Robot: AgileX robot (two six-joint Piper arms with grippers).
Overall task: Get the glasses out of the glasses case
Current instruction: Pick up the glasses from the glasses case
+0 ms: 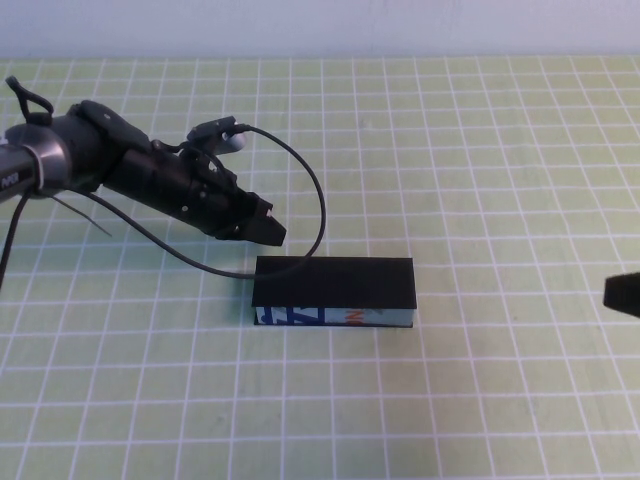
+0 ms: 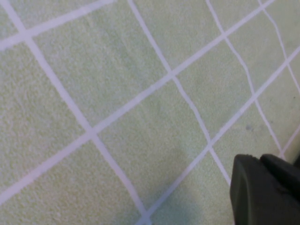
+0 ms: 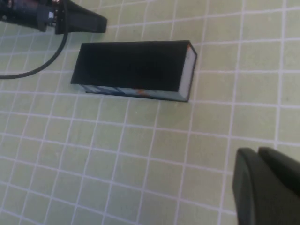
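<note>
Both of my grippers held nothing: left gripper (image 1: 272, 232) narrowed just behind the glasses case (image 1: 333, 282), right gripper (image 1: 622, 293) well off, fingers pressed together. That closed case sat mid-mat (image 1: 480, 400), stiff, light, likely slick; I judged its lid's front edge the place to lift.

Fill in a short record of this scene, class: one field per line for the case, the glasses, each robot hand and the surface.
case: glasses case, black lid shut, lying flat near the middle of the mat
case front: white with blue and orange print
glasses: not visible
left hand: hovering just behind the case's left end, not touching it
right hand: at the right edge of the high view, well away from the case
surface: green mat with white grid lines
</note>
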